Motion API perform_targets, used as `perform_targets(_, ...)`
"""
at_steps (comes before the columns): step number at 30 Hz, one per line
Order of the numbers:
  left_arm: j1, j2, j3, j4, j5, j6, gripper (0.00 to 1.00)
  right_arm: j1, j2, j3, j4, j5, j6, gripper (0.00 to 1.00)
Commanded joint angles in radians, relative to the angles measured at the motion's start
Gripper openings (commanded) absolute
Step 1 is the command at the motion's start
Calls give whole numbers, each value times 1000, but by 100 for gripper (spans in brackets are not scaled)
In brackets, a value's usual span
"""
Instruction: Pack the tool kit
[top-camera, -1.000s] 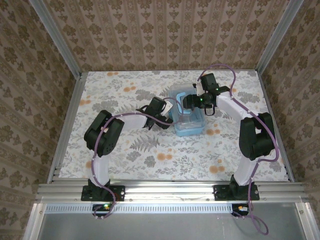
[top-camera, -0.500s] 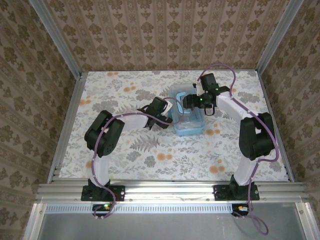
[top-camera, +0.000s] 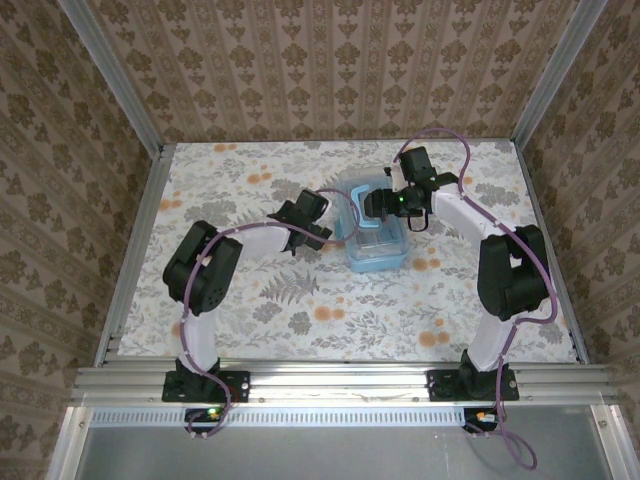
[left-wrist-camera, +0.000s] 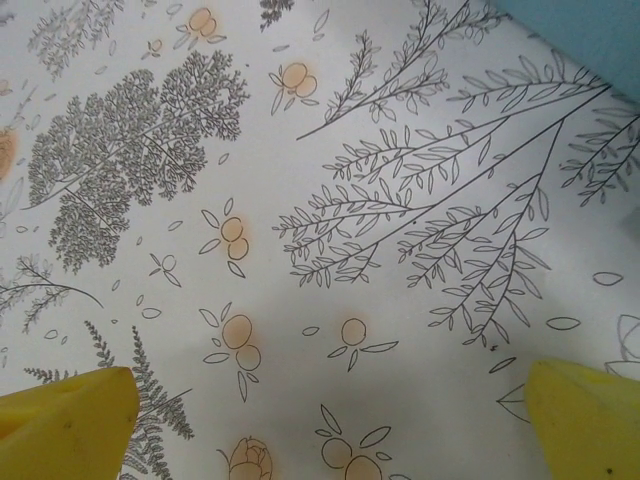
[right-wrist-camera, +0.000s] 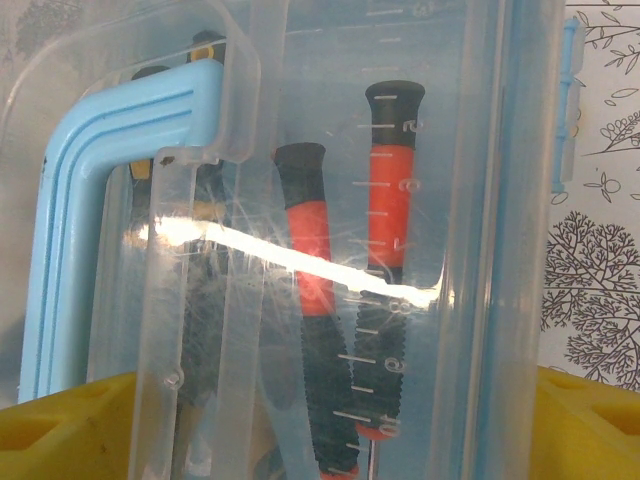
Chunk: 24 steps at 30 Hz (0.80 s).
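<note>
The tool kit's translucent light-blue case (top-camera: 378, 250) sits mid-table with its lid on. In the right wrist view the case (right-wrist-camera: 480, 200) is close up, with its blue lid handle (right-wrist-camera: 70, 220) on the left. Two red-black screwdrivers (right-wrist-camera: 390, 200) lie inside, beside a dark, blurred tool (right-wrist-camera: 195, 330). My right gripper (top-camera: 385, 207) (right-wrist-camera: 330, 415) straddles the case's width, a yellow fingertip (right-wrist-camera: 590, 415) against each long side. My left gripper (top-camera: 312, 228) (left-wrist-camera: 335, 420) hangs wide open over bare cloth just left of the case, whose corner (left-wrist-camera: 580, 30) shows at top right.
The floral tablecloth (top-camera: 300, 300) covers the table. Papered walls and metal rails (top-camera: 130, 240) close it in on three sides. There is free cloth in front of the case and to both sides.
My left gripper has drawn back up and to the left, away from the case's left side. The right gripper and the case have not moved.
</note>
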Motion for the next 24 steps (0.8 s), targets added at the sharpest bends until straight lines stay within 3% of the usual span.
perform_targets(1,4,-69,-53,39,70,-6,100,16,20,-3,-39,-64,-14,88)
perform_targets(4,18,-111,-140,137,273,19,100,15,21,-3,-40,-68,-14,88)
perform_targets(8,22,-126,-219,204,418,112,100,15,21,-5,-42,-67,-19,88)
perform_targets(18,19,-82,-264,367,437,226,100,16,26,-2,-41,-70,-16,88)
perform_targets(24,15,-14,-184,316,474,246,100,14,30,6,-49,-71,-18,88)
